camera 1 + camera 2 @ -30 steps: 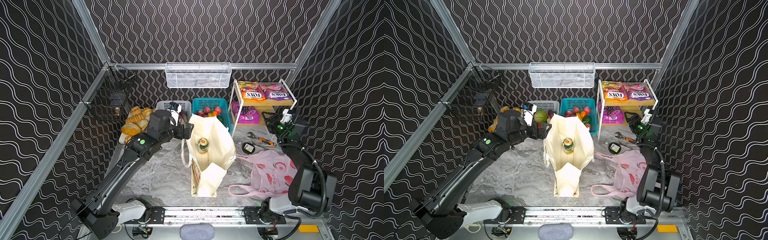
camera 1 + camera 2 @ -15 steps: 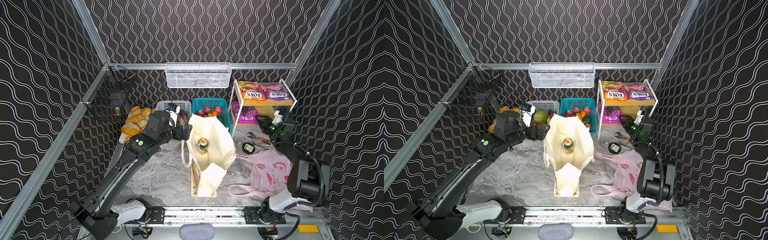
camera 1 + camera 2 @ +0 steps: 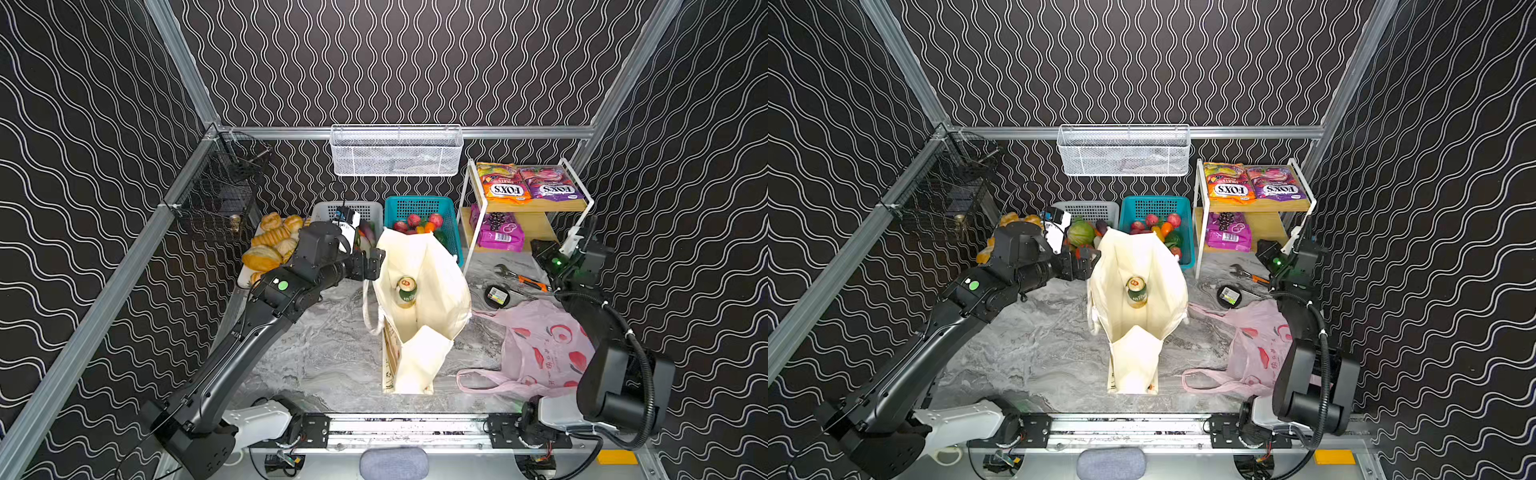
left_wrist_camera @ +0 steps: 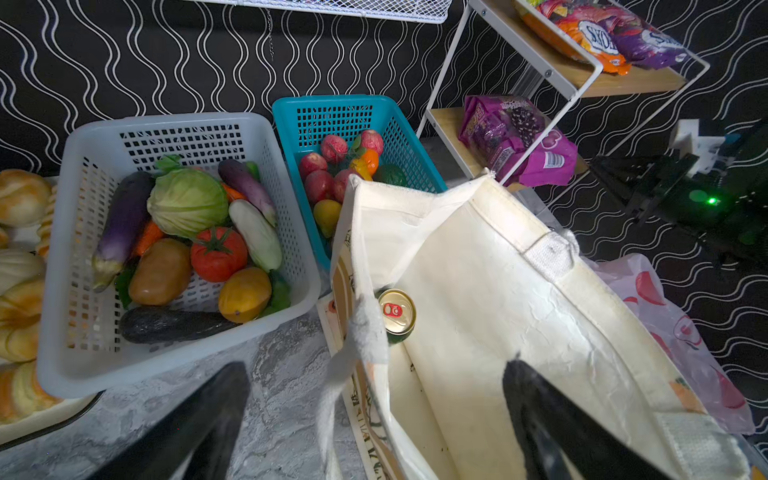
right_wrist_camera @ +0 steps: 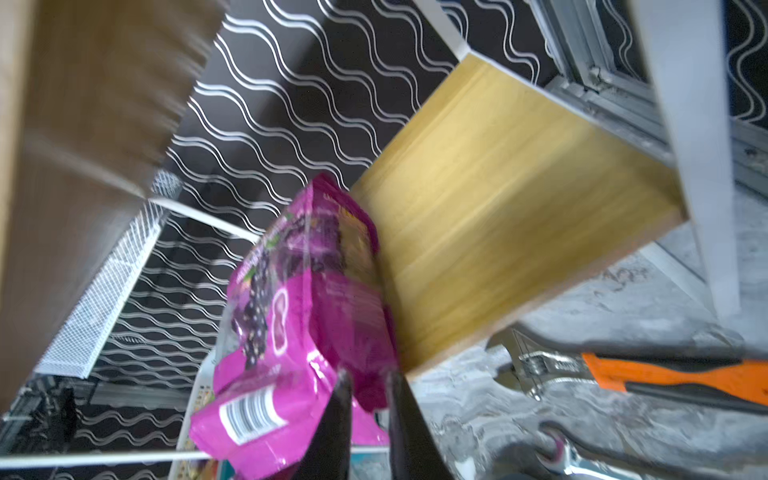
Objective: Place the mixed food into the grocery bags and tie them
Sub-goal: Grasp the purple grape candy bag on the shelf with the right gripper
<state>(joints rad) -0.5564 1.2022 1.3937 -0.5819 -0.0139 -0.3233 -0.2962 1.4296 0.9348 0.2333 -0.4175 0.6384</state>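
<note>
The cream tote [image 3: 440, 282] [image 3: 1158, 257] stands open mid-table with a green can [image 3: 406, 292] [image 4: 397, 316] inside. My left gripper [image 3: 372, 262] [image 4: 374, 370] is open wide astride its rim, one finger inside and one outside. The pink plastic bag [image 3: 540, 345] lies flat at the right. At the rack's lower shelf, my right gripper [image 3: 538, 248] [image 5: 370, 382] is slightly open just short of the purple pouch [image 3: 498, 232] [image 5: 303, 311]. The orange FOX'S bag [image 3: 500, 183] lies on the top shelf. Cabbage [image 4: 187, 201], tomato [image 4: 218, 253], potato [image 4: 160, 270] and a round orange vegetable [image 4: 245, 293] fill the white basket [image 4: 83, 365].
A teal basket [image 4: 332, 112] of fruit stands behind the tote. Bread rolls [image 3: 270, 241] lie at the far left. An orange-handled wrench [image 3: 523, 280] [image 5: 665, 374] and a round black tape measure [image 3: 496, 296] lie beside the white rack [image 3: 467, 208]. A wire basket [image 3: 395, 149] hangs on the back wall.
My right gripper reached in toward the rack's lower shelf and its jaws closed most of the way near the purple pouch. The left arm stayed at the tote's rim.
</note>
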